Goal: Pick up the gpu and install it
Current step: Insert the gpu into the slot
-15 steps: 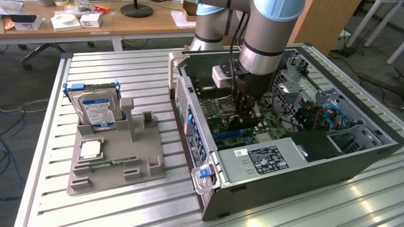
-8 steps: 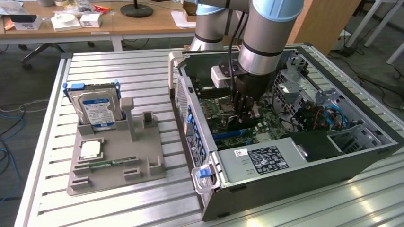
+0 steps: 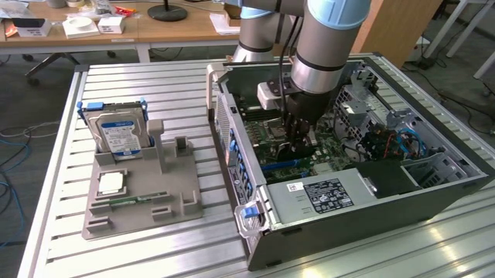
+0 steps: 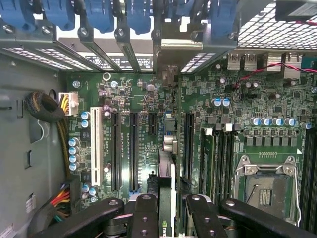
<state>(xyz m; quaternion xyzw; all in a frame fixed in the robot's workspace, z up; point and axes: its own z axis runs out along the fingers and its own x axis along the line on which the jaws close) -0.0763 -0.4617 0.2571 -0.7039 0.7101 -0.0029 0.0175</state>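
The gpu (image 4: 167, 183) is seen edge-on as a thin card with a metal end bracket, and it stands upright between my fingers (image 4: 146, 213). My gripper (image 4: 171, 201) is shut on it. Beneath the card lies the green motherboard (image 4: 247, 124) with its long black slots (image 4: 133, 148). The card's edge runs among those slots toward the case's rear wall. Whether it sits in a slot I cannot tell. In the exterior view the gripper (image 3: 295, 138) reaches down inside the open computer case (image 3: 371, 202), with the dark gpu (image 3: 288, 152) below it.
A grey fixture (image 3: 139, 197) stands on the slatted table at the exterior view's left. It holds a silver hard drive (image 3: 116, 136) and a narrow green memory stick (image 3: 138, 200). The CPU socket (image 4: 267, 183), a white slot (image 4: 95, 144) and cable bundles (image 4: 59, 124) flank the card.
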